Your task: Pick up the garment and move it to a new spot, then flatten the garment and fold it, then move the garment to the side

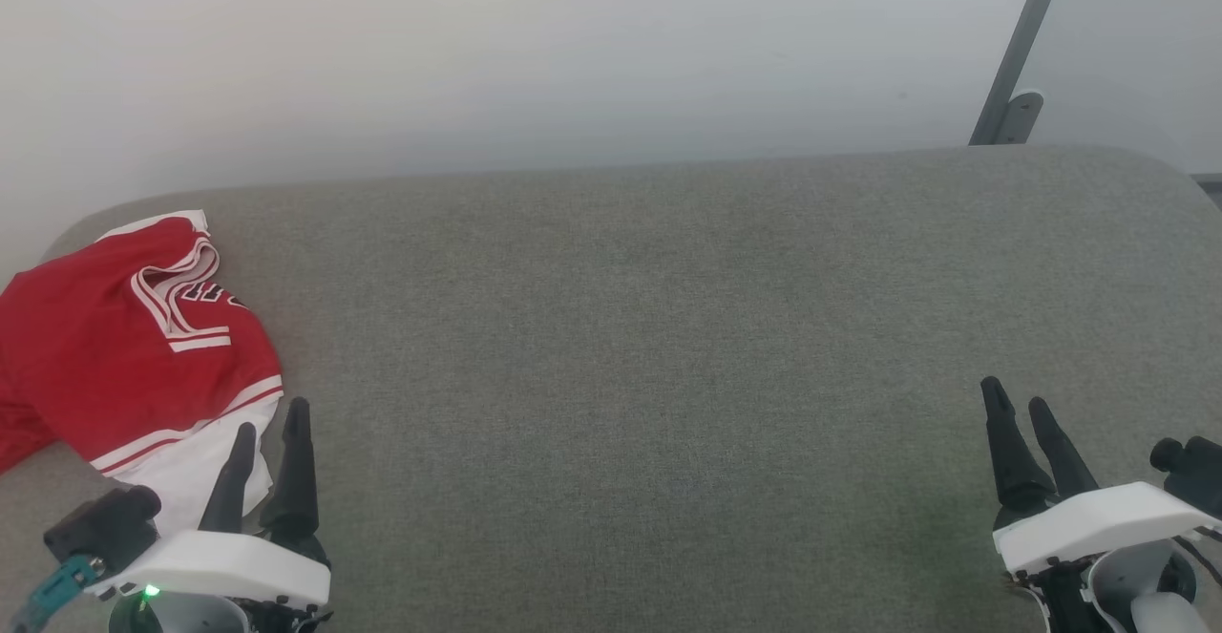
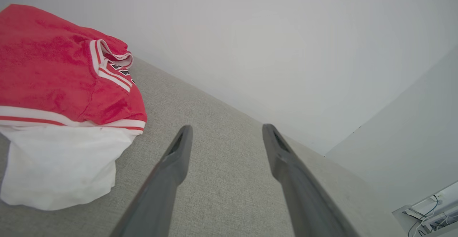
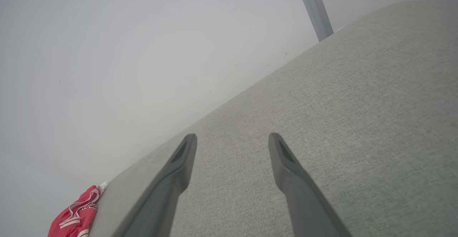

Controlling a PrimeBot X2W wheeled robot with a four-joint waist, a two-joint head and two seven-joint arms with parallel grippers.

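Picking up the garment (image 1: 115, 347) looks to be the step in hand, since it lies bunched rather than spread flat at the far left of the grey fabric surface (image 1: 668, 327). A white sleeve lies on its near side, with the red body behind it. Striped trim and a scrap of black lettering show at a fold on top.

The left end effector (image 1: 272, 418) hovers just to the right of that sleeve without touching it, fingers spread wide with nothing between them. The right end effector (image 1: 1016, 394) sits well apart at the near right over bare fabric, also wide open and empty.

The left arm is the natural one to reach. It should aim for the red body near the striped fold rather than the loose sleeve, because a pinch on the sleeve alone would likely leave the rest dragging. It should straddle a raised fold, press lightly into the soft surface so that several layers are caught, and close fully before lifting. After a lift high enough for the hanging cloth to clear, it should carry the garment right toward the open middle, where there is room to spread it. The right end effector could take a second corner there.
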